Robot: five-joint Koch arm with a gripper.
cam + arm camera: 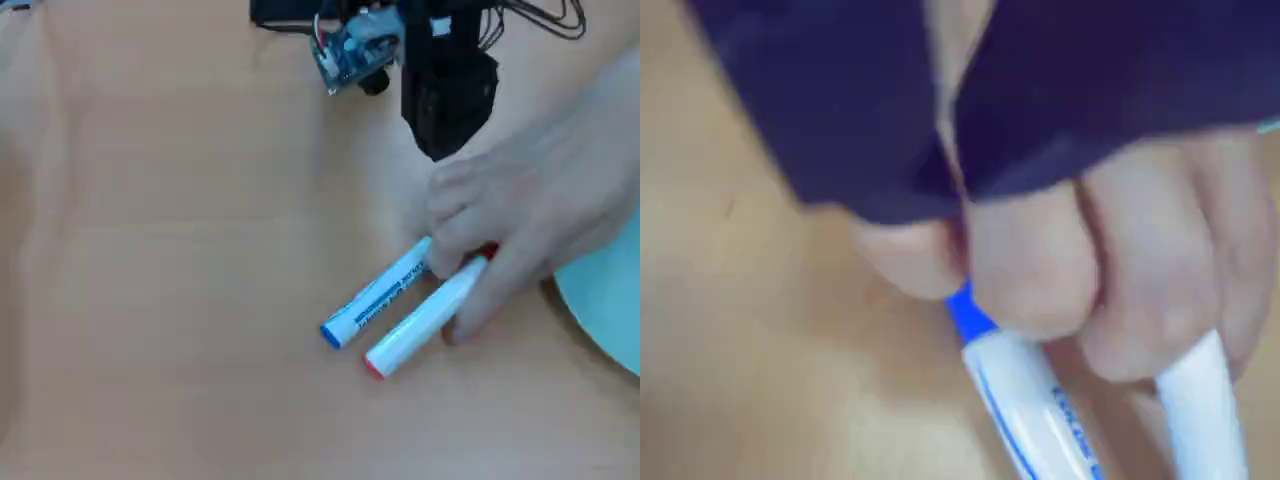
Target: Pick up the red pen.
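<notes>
On the light brown wooden table (180, 250), a person's bare hand (530, 215) reached in from the right of the overhead view and its fingers (1035, 265) rested on two thick markers that lay side by side, almost parallel and just beside each other. The red pen (425, 318), a white-barrelled marker with a red end plug toward the lower left and a red cap half hidden under the fingers, lay on the table on the lower right side of the pair. The other one, a white marker with blue label and blue ends (375, 295), lay just above it in that view. The black gripper (950, 150) of the robot arm stayed near the top edge, well apart from the pens; in the wrist view its two dark jaws stood close together with only a narrow slit between them, and they held nothing. A pale blue round object (605, 300) was cut by the right edge. The pen looked light, stiff and smooth, so it could roll or slip; I judge that the plain middle of the barrel, taken across its width, was the best place to grasp, once the hand was away.
</notes>
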